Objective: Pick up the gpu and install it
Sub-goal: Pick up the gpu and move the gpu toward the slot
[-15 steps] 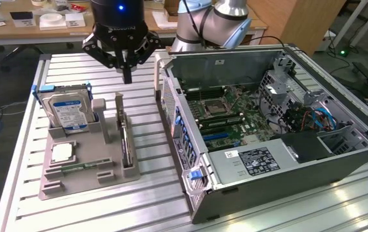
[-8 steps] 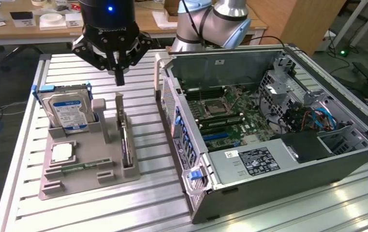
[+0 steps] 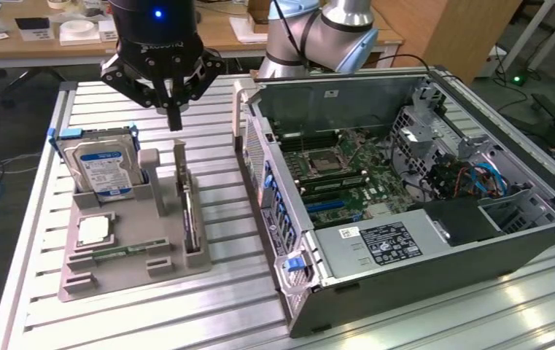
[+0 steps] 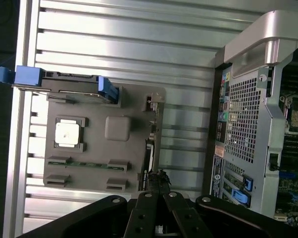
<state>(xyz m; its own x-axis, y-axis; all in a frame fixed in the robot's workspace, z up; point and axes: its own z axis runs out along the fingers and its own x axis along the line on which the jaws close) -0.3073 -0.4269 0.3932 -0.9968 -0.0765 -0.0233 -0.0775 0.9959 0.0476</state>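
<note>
Black claw [image 3: 173, 118], fingers pressed together and empty, hovers above the gpu [image 3: 190, 219] standing on edge in the grey tray [image 3: 136, 266] at the exterior view's left; a clean grasp needs them spread, squared to its thin edge.

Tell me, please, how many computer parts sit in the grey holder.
4: the hard drive upright at one end, the processor flat beside it, the memory stick flat past that, the gpu on edge on the side facing the case. Others may be hidden.
</note>
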